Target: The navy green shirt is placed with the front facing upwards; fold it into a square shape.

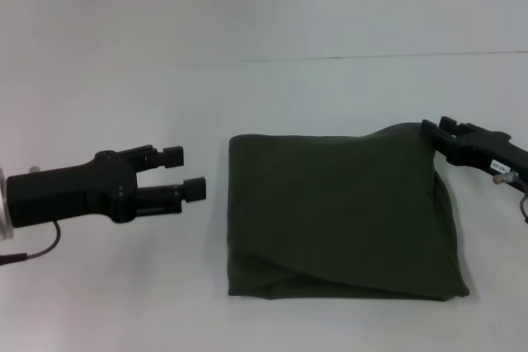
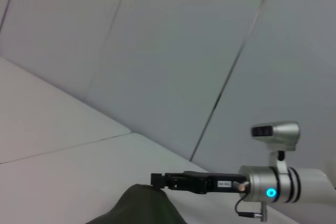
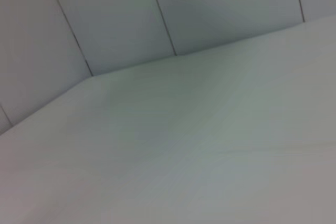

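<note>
A: What lies at 9 o'clock?
B: The left pincer, its 2 fingers spread apart and holding nothing, just beside the shirt's edge.

A: And centre?
B: The navy green shirt, folded roughly square on the white surface.

A: At 3 o'clock?
B: The right pincer, letting go of the shirt's raised far corner.
</note>
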Available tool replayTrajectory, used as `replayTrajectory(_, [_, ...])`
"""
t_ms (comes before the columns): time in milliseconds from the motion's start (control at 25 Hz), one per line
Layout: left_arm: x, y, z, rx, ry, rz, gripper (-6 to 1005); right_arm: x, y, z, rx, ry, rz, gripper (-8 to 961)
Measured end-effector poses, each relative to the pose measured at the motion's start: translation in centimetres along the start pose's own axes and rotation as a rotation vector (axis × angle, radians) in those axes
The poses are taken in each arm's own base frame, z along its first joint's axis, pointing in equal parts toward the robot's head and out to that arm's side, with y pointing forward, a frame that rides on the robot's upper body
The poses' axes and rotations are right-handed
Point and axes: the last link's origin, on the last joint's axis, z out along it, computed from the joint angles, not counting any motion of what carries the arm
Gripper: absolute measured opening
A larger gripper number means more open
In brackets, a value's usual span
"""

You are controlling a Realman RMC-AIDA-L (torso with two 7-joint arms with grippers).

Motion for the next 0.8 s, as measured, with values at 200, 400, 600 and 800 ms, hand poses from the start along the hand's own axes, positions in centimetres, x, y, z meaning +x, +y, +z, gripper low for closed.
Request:
replayTrajectory(200, [0.0, -1.7, 0.5, 0.110, -0.012, -0.145, 878, -0.3, 0.0, -1.4, -0.038, -0.044, -0.047, 316])
replayTrajectory(400, [-0.3, -2.8, 2.1, 0.179, -0.096, -0.316, 877, -0.5, 1.4, -3.0, -0.163, -0.118, -0.151, 557])
replayTrajectory(600, [-0.2, -3.1, 3.7, 0.208, -0.214, -0.457, 877, 0.2, 3.3, -4.5, -0.309, -0.141, -0.281, 797])
replayTrajectory(800, [-0.2, -3.3, 5.1, 0.242, -0.271, -0.554, 874, 1.5, 4.7, -5.9, -0.449, -0.087, -0.372, 882])
